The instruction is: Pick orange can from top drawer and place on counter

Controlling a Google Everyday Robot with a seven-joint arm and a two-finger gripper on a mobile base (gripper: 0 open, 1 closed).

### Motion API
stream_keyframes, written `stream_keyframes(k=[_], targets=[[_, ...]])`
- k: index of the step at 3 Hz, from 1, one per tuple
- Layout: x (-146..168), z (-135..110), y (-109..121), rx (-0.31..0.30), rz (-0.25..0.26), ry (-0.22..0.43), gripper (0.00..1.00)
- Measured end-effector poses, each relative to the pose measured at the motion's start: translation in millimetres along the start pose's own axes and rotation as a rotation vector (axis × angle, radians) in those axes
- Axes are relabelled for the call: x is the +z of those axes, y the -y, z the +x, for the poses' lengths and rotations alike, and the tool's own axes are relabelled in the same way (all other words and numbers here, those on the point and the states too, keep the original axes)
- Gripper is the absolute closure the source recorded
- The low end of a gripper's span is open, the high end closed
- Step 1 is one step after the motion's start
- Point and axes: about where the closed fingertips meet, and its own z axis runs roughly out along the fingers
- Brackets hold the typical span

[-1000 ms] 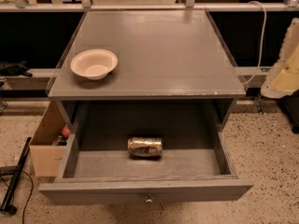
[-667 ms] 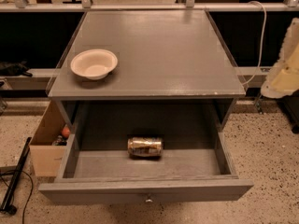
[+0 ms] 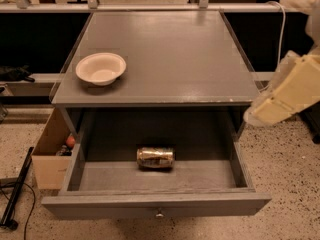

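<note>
The orange can [image 3: 155,157] lies on its side in the middle of the open top drawer [image 3: 155,204], which is pulled out toward me with its small knob on the front panel. The counter [image 3: 170,54] is the grey tabletop above it. My gripper [image 3: 265,110] is the cream-coloured shape at the right, hanging beside the counter's front right corner, above and to the right of the drawer. It is apart from the can and holds nothing that I can see.
A cream bowl [image 3: 100,68] stands on the left front part of the counter. A cardboard box [image 3: 50,154] with small items sits on the floor left of the drawer. A black stand leg [image 3: 15,194] lies at the far left. A white cable [image 3: 280,29] hangs at the right.
My arm has moved left from the right edge toward the counter's front right corner. The can, bowl and drawer have not moved.
</note>
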Motion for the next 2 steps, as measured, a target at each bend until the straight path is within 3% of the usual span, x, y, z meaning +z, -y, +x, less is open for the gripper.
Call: stream_keyframes(k=[2], targets=[[23.8,-13.8,-22.2,0.083,0.0,0.101,0.0]])
